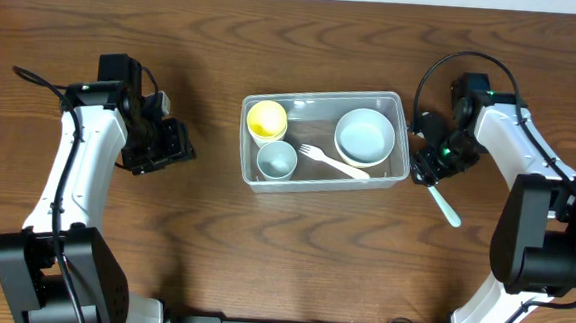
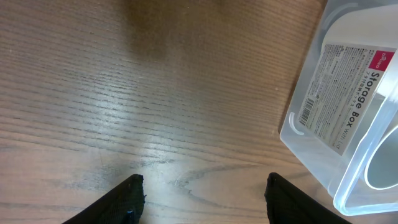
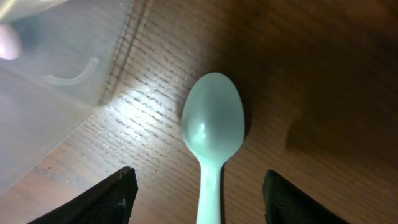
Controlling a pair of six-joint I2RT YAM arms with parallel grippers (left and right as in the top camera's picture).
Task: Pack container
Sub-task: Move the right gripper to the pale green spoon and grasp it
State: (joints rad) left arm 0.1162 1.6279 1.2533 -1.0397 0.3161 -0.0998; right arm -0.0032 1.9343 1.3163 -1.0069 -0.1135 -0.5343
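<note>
The top view is bright and sharp. Light shines white on the table (image 2: 149, 149) in the left view. In the right view a bright patch lies beside the spoon (image 3: 212, 124), the other side is dark, and the container (image 3: 56, 93) looks blurry

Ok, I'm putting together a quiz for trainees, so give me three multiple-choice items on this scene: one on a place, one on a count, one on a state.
1. Where is the spoon?
A) on the table, right of the container
B) inside the container
C) left of the container

2. How many round vessels stand in the container?
A) one
B) three
C) five

3. The right tool is:
A) shut and empty
B) shut on the spoon
C) open, straddling the spoon

Key:
1 A: the overhead view shows it on wood beside the right wall.
2 B: yellow cup, pale blue cup, white bowl.
3 C: the wrist view shows gaps on both sides of the spoon.
</note>
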